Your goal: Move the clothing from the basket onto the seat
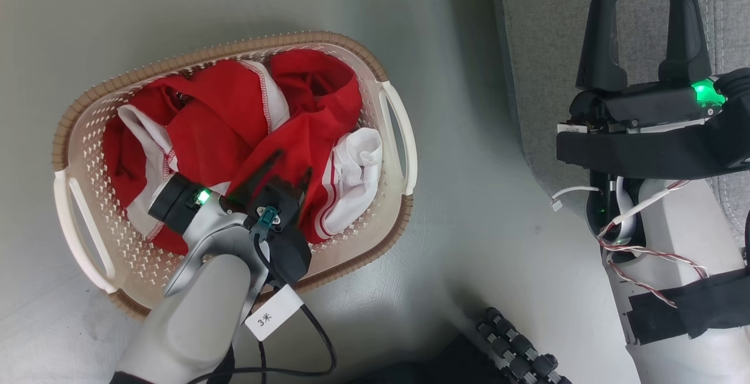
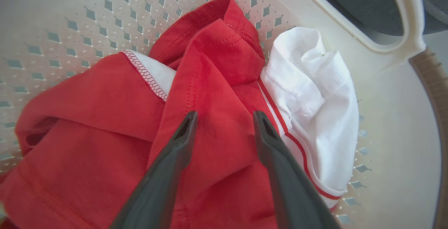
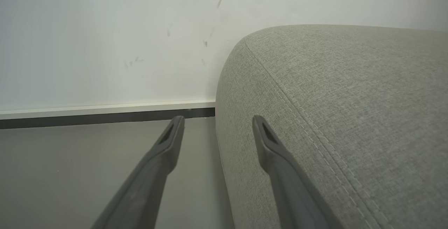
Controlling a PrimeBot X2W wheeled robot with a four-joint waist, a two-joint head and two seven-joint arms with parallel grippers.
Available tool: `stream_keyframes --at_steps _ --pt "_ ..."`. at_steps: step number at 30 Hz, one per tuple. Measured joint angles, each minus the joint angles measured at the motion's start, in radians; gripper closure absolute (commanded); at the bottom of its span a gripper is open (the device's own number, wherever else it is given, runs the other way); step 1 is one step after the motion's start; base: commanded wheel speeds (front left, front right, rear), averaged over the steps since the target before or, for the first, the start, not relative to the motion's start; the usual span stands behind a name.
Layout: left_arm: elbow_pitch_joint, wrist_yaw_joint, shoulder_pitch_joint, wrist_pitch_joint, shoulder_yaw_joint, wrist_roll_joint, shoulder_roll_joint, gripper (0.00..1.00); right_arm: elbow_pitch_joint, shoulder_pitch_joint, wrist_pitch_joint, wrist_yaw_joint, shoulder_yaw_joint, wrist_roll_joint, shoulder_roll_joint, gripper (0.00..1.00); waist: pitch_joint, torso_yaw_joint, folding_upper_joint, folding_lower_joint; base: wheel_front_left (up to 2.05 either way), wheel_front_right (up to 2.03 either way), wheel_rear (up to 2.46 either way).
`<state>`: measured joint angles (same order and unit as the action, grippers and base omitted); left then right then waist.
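One basket (image 1: 234,50), one heap of red-and-white clothing (image 1: 211,138), one seat (image 1: 545,50)

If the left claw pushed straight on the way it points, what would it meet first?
The left claw would meet the bright red fabric garment in the cream perforated plastic basket, probably almost at once.

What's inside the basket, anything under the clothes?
Red clothing with white panels is heaped in the basket, the left gripper open over a red fold. The heap hides whatever lies beneath it.
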<state>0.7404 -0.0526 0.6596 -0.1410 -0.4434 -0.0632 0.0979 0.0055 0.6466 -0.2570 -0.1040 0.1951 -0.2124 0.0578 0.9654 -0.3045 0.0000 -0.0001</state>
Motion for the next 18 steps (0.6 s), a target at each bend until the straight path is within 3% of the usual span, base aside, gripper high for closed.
stream_keyframes --at_steps 18 --pt "0.054 -0.011 0.015 -0.067 -0.019 0.040 -0.031 1.00 0.081 -0.001 0.000 0.000 -0.024 0.001 -0.002 0.00 -0.075 0.038 0.0000 0.0000 0.00 0.00 0.00"
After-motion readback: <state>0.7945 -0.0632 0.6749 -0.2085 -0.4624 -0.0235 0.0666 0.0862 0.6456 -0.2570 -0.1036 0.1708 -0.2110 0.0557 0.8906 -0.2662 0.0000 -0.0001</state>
